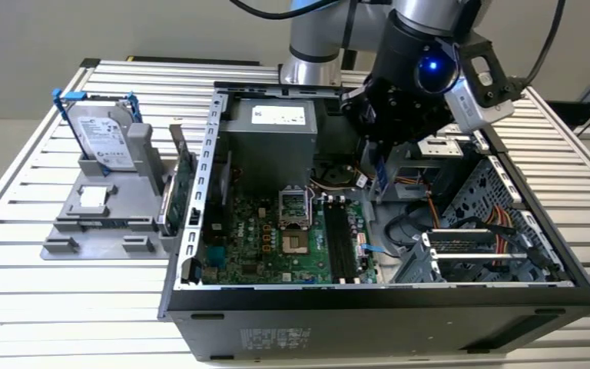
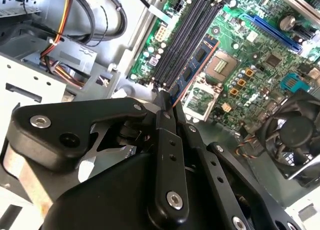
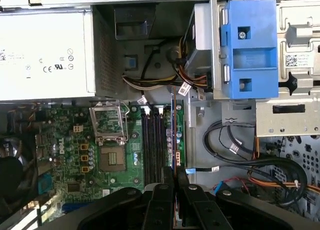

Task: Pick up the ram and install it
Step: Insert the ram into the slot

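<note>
Ram (image 2: 196, 62) (image 3: 173, 135) pinched tight at one end in the claw (image 2: 165, 100) (image 3: 175, 174), in both wrist views. Held end tucked away between the black fingers. Blue-green board with small black chips in the second wrist view. Seen edge-on in the first wrist view, so just a thin line.

Held high over the green motherboard (image 3: 65, 155), running the same way as the four black memory slots (image 3: 152, 145) and right beside them in the wrist views. Not touching a slot, hanging well above.

Square processor socket (image 3: 111, 157) near the slots. Round fan (image 2: 295, 135), cut off at the edge. Farther out, a silver power supply (image 3: 45, 49), a blue bracket (image 3: 250, 49) and loose cables (image 3: 240, 150).

In the exterior view, robot arm (image 1: 418, 69) reaching down into the open computer case (image 1: 377, 315), dark wrist covering part of the inside. Outside on the worktop (image 1: 28, 292), a hard drive (image 1: 105, 138) standing in a grey stand (image 1: 101, 223). Green card (image 1: 177, 196) squeezed between stand and case, hard to make out.
</note>
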### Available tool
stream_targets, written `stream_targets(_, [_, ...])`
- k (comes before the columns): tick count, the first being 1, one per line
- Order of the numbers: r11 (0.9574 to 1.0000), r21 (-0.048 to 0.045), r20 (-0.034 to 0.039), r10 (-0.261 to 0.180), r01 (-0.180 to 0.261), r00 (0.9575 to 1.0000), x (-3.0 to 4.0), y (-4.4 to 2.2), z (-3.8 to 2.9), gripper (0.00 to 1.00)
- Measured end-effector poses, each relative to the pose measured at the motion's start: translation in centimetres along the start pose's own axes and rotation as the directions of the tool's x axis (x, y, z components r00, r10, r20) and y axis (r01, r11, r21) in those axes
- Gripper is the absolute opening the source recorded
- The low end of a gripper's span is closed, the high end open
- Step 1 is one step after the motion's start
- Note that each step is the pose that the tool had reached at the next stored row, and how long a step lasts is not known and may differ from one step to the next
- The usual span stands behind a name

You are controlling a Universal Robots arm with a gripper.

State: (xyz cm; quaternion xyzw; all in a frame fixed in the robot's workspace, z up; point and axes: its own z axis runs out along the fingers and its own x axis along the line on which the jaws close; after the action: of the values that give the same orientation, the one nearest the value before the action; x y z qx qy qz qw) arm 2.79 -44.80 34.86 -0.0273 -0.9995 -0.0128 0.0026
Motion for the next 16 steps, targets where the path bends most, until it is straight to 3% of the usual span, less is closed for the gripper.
stream_targets(16, [1.0000,-0.0014,0.0004,0.000,0.000,1.0000,0.00,-0.05,1.47,0.00])
